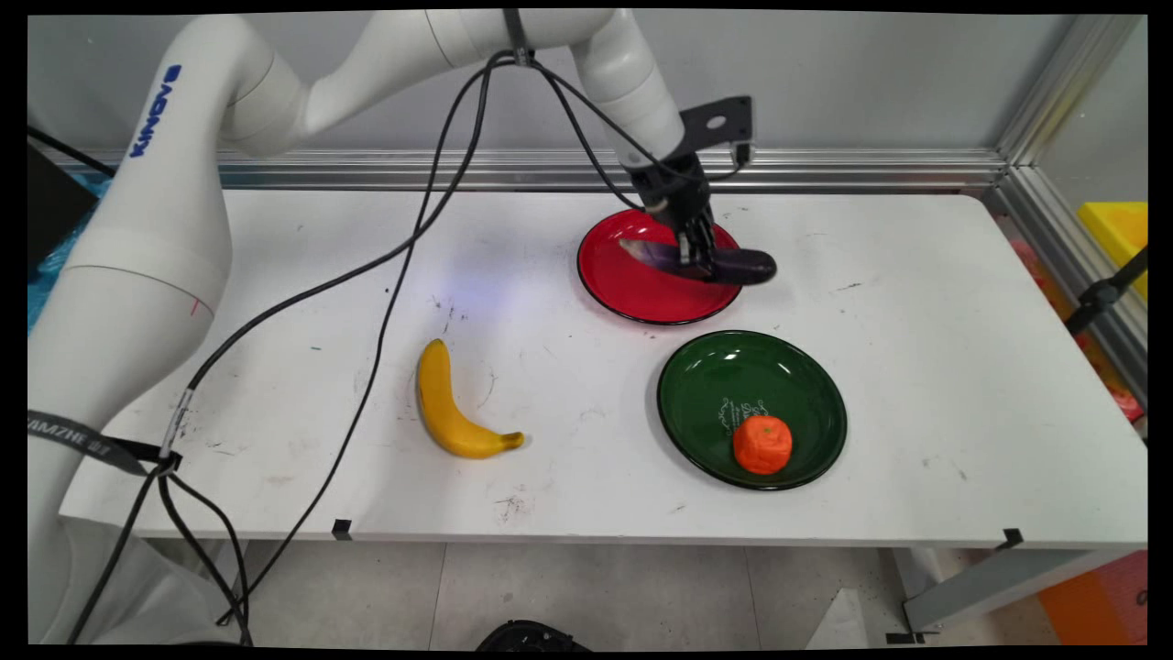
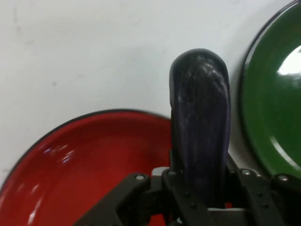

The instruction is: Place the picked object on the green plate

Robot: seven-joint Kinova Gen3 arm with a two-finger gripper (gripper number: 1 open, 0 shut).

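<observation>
Over the red plate [image 1: 641,298], toward the far side of the bench [image 1: 916,367], the pincer [image 1: 694,255] is pinching an eggplant [image 1: 747,267] near its middle. The eggplant is dark purple and lies roughly level, its rounded end sticking out past the plate's right rim and its thinner, paler end pointing back over the plate's middle. In the hand view the eggplant [image 2: 200,122] rises straight up between the black fingers [image 2: 171,176], which press against its sides (the linkage below hides the lower part of it). Its rounded tip reaches beyond the rim of the red plate [image 2: 84,160] and over bare white bench, with the edge of the green plate [image 2: 273,103] just to the right. Whether the eggplant touches the red plate or hangs a little above it, I cannot tell.

The green plate [image 1: 706,385] sits just in front of the red one, nearer the camera and slightly to the right, the two rims close but apart. An orange [image 1: 762,445] rests inside the green plate, toward its near edge. A banana [image 1: 449,408] lies on the bench well to the left of the green plate, stem end pointing right. Black cables [image 1: 403,247] hang from the arm across the bench's left half.
</observation>
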